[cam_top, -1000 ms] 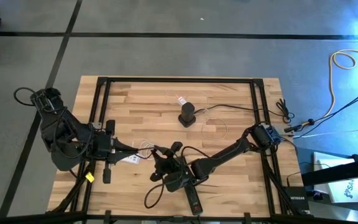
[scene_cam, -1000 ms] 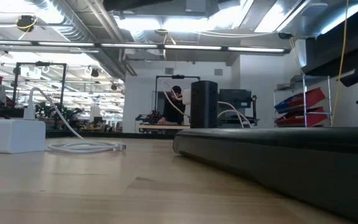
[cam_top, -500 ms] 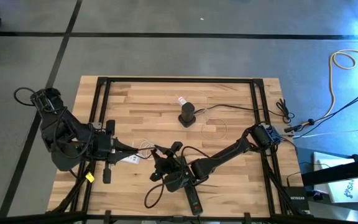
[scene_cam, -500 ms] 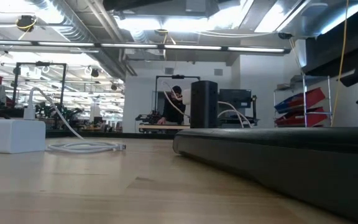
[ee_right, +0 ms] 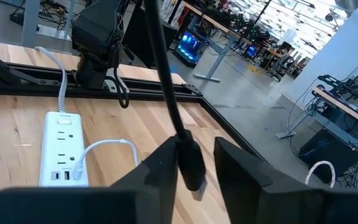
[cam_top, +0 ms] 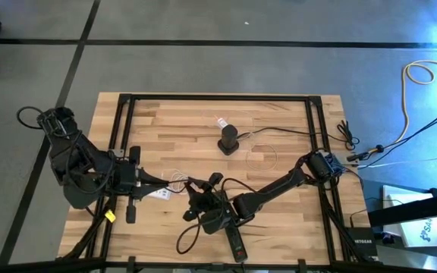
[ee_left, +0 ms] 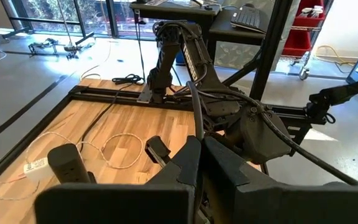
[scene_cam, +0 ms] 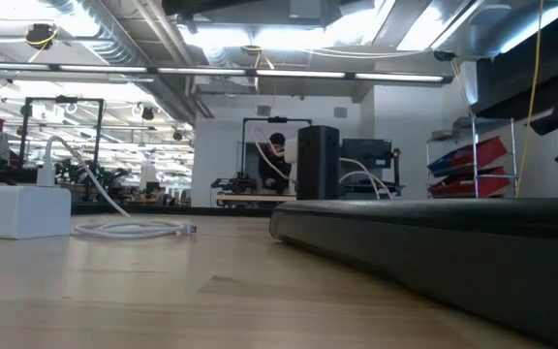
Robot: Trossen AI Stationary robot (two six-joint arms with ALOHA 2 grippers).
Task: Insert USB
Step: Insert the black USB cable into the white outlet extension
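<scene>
My right gripper (cam_top: 193, 191) is at the table's near middle, closing on a black cable's plug (ee_right: 191, 167). A white power strip (ee_right: 61, 151) with a white cable plugged into it lies flat on the table just beyond the plug; it also shows in the high view (cam_top: 160, 194). My left gripper (cam_top: 161, 180) is shut, pointing toward the table's right, high above the table. In the left wrist view its fingers (ee_left: 199, 163) lie together and hold the black cable. My right gripper has the black plug's body (ee_right: 189, 160) between its two fingers (ee_right: 160, 169). The plug's metal tip (ee_right: 198, 186) points back toward the wrist. The black cable (ee_right: 159, 50) runs away from the fingers, out past them. The plug is clear of the table.
A black upright block (cam_top: 228, 139) with a thin white cable loop (cam_top: 262, 158) stands at the table's middle far side. A black power strip (cam_top: 237, 241) lies near the front edge and fills the low view's right (scene_cam: 434, 242). A person shows far off in the room (scene_cam: 277, 155).
</scene>
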